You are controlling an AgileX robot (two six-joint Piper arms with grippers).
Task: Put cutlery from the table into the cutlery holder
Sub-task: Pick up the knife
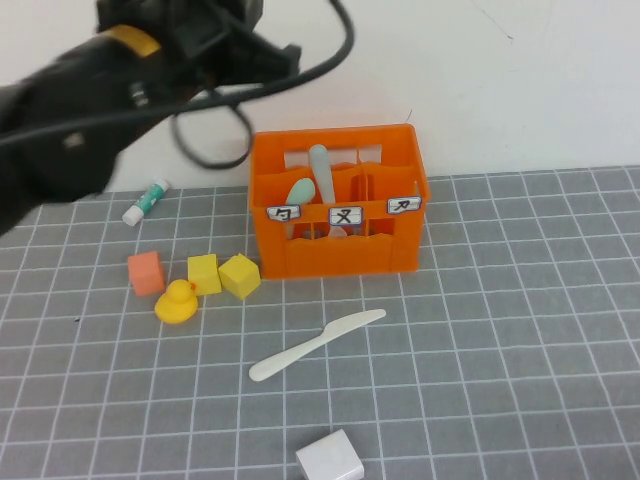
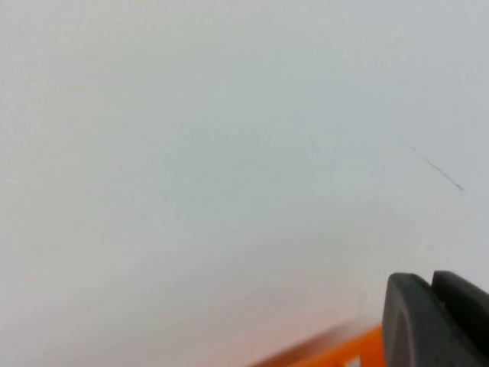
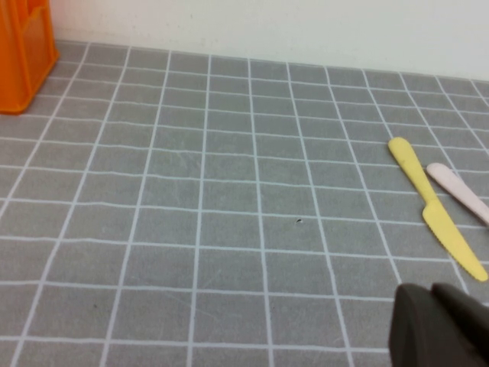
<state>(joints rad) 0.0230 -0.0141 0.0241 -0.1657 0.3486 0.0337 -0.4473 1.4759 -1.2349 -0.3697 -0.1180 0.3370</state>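
Overhead, left claw (image 2: 432, 321) above crate (image 1: 340, 205).

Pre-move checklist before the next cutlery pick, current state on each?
1. Spoon in the orange cutlery holder, left compartment: ok.
2. Left gripper shut and empty, raised above the holder's back left: ok.
3. Cream knife lying free on the table in front of the holder: ok.
4. Right gripper shut, parked low over the table: ok.
5. Fork location: cannot tell.
6. Yellow knife and a pale piece in the right wrist view also remain out: not ok.
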